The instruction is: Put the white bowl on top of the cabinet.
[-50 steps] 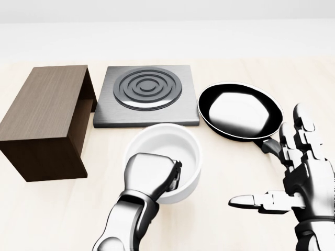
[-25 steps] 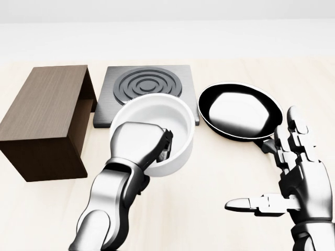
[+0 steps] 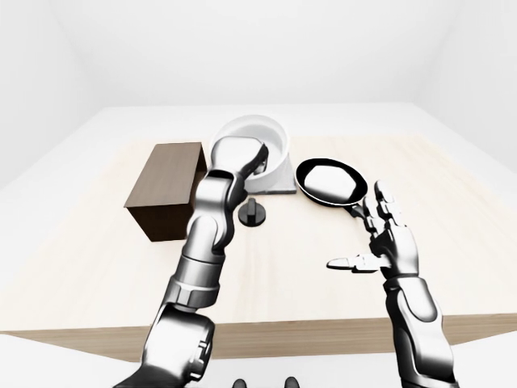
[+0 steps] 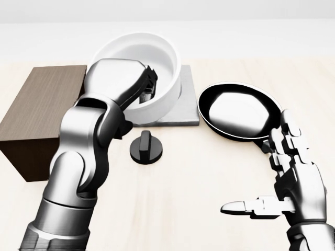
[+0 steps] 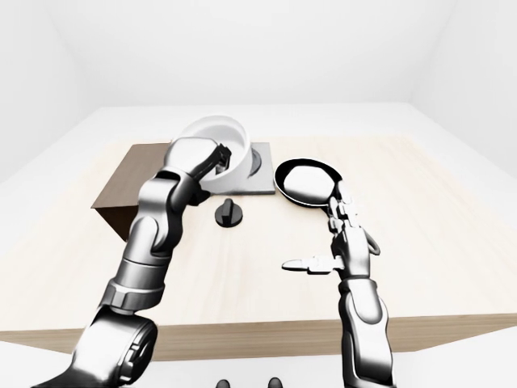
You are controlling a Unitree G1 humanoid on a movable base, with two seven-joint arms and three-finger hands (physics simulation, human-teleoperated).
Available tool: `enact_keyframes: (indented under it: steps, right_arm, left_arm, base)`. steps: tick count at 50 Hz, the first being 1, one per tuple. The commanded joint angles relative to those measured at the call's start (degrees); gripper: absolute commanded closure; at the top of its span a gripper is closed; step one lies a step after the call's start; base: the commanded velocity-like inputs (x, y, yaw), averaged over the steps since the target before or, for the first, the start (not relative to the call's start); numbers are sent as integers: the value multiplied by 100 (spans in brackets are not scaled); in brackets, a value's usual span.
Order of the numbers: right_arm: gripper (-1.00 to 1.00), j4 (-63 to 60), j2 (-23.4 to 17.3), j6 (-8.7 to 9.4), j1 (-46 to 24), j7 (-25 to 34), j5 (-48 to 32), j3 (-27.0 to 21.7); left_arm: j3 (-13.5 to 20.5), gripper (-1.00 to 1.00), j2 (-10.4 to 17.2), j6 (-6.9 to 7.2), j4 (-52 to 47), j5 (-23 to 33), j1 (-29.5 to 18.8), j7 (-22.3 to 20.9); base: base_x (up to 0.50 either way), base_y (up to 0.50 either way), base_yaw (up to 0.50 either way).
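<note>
**White bowl raised over the stove plate, beside the cabinet**

In the head view we see our left hand (image 4: 118, 78) closed on the rim of the white bowl (image 4: 152, 63), fingers (image 4: 148, 83) hooked inside it, holding it tilted in the air over the grey stove plate (image 4: 186, 112). The bowl sits just right of the brown cabinet (image 4: 36, 112) in this view and is not resting on it. This view hides most of the plate behind the bowl and arm.

The eye views give us what the head view lacks: the whole table (image 3: 283, 275) with its near edge, our full left arm rising from the shoulder, and the bowl clearly lifted above the table. The right-eye view shows the small black knob (image 5: 229, 212) standing alone on the wood, near the plate's edge.

Our right hand (image 4: 293, 178) hovers wide open and empty, thumb pointing left, just below the black frying pan (image 4: 238, 111).

Half a second ago the bowl was lower and nearer us, covering the knob; it has since gone up and toward the view's top left, uncovering the knob. The right hand has barely shifted.
</note>
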Motion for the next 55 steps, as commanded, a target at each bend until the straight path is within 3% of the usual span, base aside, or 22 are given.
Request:
enact_keyframes:
  steps: [1, 3, 9, 15, 29, 46, 55]
  right_arm:
    - [-100, 38, 6, 0, 0, 1, -49, 43]
    - [-100, 39, 6, 0, 0, 1, -49, 43]
    - [-100, 53, 15, 0, 8, 1, -56, 58]
    - [-100, 87, 25, 0, 17, -7, -101, 97]
    - [-100, 120, 22, 0, 17, -9, -145, 131]
    - [-100, 161, 10, 0, -11, 0, -121, 112]
    - [-100, 260, 17, 0, -25, -35, -183, 164]
  left_arm:
    - [284, 100, 441, 0, 331, -267, -1086, 193]
    - [272, 100, 454, 0, 337, -284, -1095, 199]
    - [442, 100, 823, 0, 280, -445, -1435, 44]
    - [622, 100, 1271, 0, 612, -696, -1783, 215]
    - [799, 100, 1823, 0, 749, -989, -1768, 393]
    - [1059, 100, 2403, 0, 1237, -1593, -1473, 1143]
    - [1153, 100, 2744, 0, 2133, -2119, -1487, 1871]
  base:
    - [0, 0, 0]
    - [0, 0, 0]
    - [0, 0, 0]
    - [0, 0, 0]
    - [0, 0, 0]
    - [0, 0, 0]
    - [0, 0, 0]
